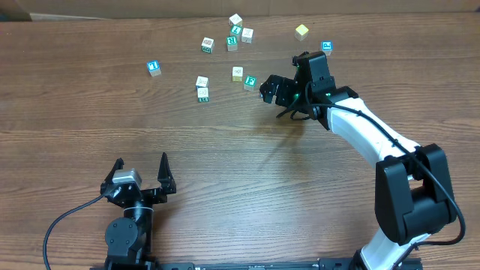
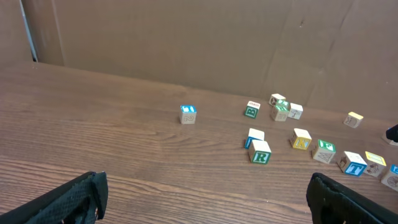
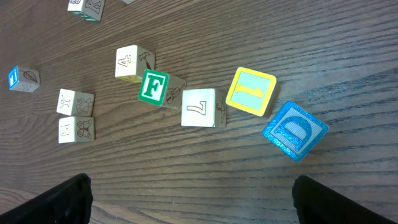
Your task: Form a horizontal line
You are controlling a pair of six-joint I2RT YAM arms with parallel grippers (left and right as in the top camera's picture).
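Observation:
No straight row of four touching cubes shows. In the right wrist view a cream cube (image 3: 134, 63), a teal-green cube with a white F (image 3: 153, 87), a white cube (image 3: 200, 107) and a yellow-rimmed cube (image 3: 250, 91) lie in a loose slanted run. The first three touch or nearly touch, and the yellow-rimmed one sits a little apart. My right gripper (image 3: 193, 202) is open and empty above the wood just in front of them. In the overhead view it (image 1: 276, 91) hides part of the run beside the green cube (image 1: 250, 82). My left gripper (image 1: 142, 174) is open and empty near the front edge.
A blue D cube (image 3: 294, 130) lies right of the run. Two cream cubes (image 1: 202, 87) touch each other to the left. A blue cube (image 1: 154, 67), a cluster of several cubes (image 1: 235, 36), a yellow cube (image 1: 301, 31) and a blue cube (image 1: 326, 46) are scattered behind.

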